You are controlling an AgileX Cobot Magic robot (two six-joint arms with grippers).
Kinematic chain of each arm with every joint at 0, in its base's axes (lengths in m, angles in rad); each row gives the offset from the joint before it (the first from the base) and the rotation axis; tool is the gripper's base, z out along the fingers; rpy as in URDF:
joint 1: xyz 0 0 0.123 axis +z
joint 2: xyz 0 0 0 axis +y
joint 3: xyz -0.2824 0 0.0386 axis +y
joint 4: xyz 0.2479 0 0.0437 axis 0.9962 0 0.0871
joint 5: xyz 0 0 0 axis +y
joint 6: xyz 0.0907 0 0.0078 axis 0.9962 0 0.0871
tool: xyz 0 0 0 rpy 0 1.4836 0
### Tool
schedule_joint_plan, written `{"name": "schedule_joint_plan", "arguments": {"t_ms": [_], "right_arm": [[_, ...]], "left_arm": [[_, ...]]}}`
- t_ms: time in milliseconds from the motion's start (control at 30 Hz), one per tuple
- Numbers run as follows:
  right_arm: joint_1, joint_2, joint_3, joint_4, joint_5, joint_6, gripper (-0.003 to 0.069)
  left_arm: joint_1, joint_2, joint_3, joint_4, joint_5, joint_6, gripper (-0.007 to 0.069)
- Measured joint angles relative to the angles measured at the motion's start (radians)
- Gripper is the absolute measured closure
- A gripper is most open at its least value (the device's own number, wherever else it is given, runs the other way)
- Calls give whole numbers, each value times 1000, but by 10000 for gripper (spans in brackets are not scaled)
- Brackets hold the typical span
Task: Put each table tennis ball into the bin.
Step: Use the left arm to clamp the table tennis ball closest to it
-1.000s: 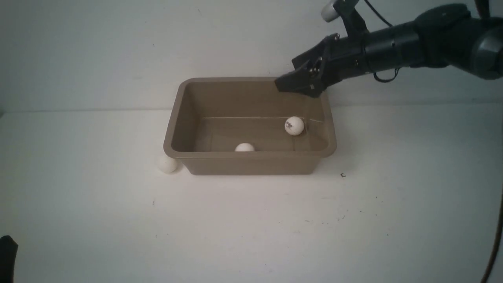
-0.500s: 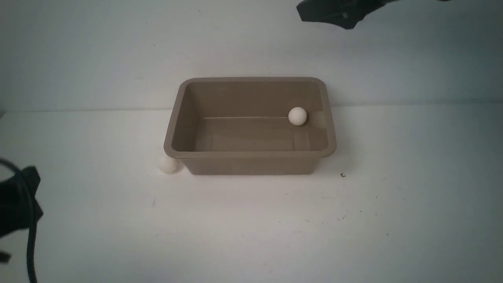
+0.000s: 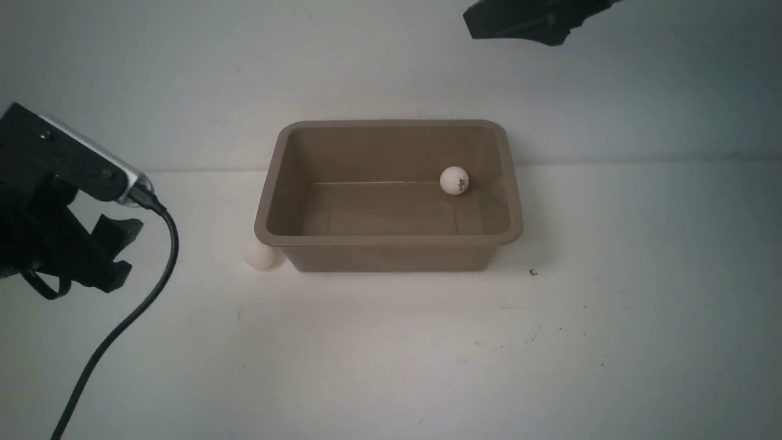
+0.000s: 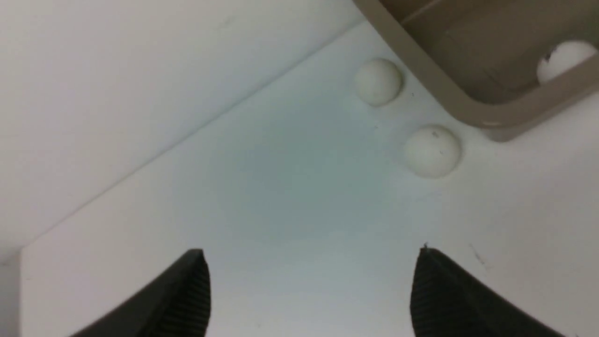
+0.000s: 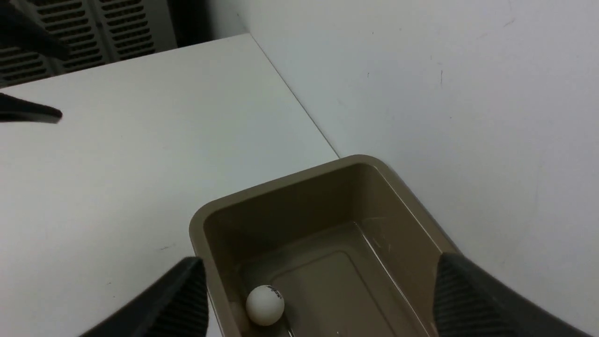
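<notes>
My left gripper (image 3: 113, 253) hangs at the left edge of the front view, jaws spread wide and holding nothing, facing the small smooth white table tennis balls (image 3: 261, 255) left on the white tabletop (image 3: 391, 354). Its wrist camera shows two outside: one ball (image 4: 432, 150) just beside the corner of the rectangular taupe-brown plastic bin (image 3: 391, 256), the other ball (image 4: 378, 81) a little along that wall. I judge the corner one the easier pick, being nearer to me. My right gripper (image 3: 489, 25) sits high at the top right, equally spread and empty (parked clear, I think, so the bin's mouth is free). A logo-marked ball (image 3: 454, 181) lies inside, at the upper right of its floor
</notes>
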Motion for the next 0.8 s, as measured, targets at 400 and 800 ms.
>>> {"name": "schedule_joint_plan", "arguments": {"t_ms": [400,800], "right_arm": [[0,0,0,2,45,4,69],[0,0,0,32,87,5,69]], "left_arm": [[-5,261,-89,-728,207,753,125],[218,510,-122,-983,433,1113,125]]}}
